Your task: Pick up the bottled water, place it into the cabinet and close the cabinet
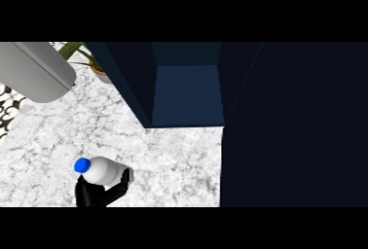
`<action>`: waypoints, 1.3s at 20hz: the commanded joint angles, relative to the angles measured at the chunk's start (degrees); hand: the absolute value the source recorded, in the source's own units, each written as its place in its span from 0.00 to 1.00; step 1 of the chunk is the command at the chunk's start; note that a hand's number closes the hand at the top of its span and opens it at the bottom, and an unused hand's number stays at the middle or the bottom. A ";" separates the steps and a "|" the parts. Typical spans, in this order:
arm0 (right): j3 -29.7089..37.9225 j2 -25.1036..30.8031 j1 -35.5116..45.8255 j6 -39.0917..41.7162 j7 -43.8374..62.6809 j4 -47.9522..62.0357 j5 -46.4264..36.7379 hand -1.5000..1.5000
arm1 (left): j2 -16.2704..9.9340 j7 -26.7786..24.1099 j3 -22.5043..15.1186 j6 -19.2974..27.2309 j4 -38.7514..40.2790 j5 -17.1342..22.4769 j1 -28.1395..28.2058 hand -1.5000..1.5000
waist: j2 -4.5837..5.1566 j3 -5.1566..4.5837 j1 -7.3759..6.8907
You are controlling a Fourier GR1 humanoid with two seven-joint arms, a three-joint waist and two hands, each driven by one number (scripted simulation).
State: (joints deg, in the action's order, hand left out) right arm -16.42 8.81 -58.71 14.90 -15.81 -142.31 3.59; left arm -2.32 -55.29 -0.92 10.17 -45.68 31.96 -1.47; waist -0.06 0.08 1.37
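Head view looks steeply down on a white marbled counter (pixel 165 160), which fills the left and middle of the scene. On its right side stands a dark navy cabinet (pixel 295 126), whose open compartment (pixel 187 92) shows a lighter blue floor at the far middle, between two dark side walls. At the far left a large grey cylinder (pixel 36 70) lies slantwise across the corner, and just beside it, against the cabinet's left wall, a potted plant (pixel 90 61) shows green leaves over an orange rim. Near the lower left, well apart from the compartment, the bottled water (pixel 104 170) tilts with its blue cap (pixel 82 165) pointing left. A black hand (pixel 101 193) comes up from the near edge beneath it; its fingers curl round the bottle's white body, thumb on the left and fingers on the right side. Which hand this is cannot be told.
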 commanded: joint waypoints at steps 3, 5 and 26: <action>0.16 0.84 -0.88 0.16 2.01 -5.44 1.96 0.00 | -2.90 5.33 -7.06 -15.60 3.25 -2.80 -4.73 1.00 | 0.15 -0.22 0.26; 0.50 0.44 -0.37 -0.37 2.66 -4.66 2.70 0.00 | 0.23 0.40 -7.88 -14.57 6.72 -5.25 -6.59 1.00 | 0.18 -0.19 -0.14; 4.05 0.64 0.39 1.09 4.20 -5.18 6.60 0.00 | 2.30 23.96 -18.64 6.62 -15.47 -7.89 -16.37 1.00 | 0.00 -0.08 -0.55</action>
State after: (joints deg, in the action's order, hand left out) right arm -13.49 8.78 -57.65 15.72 -14.97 -141.97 4.46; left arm -0.29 -32.67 -17.19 10.31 -60.47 26.11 -14.24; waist -0.13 0.03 0.56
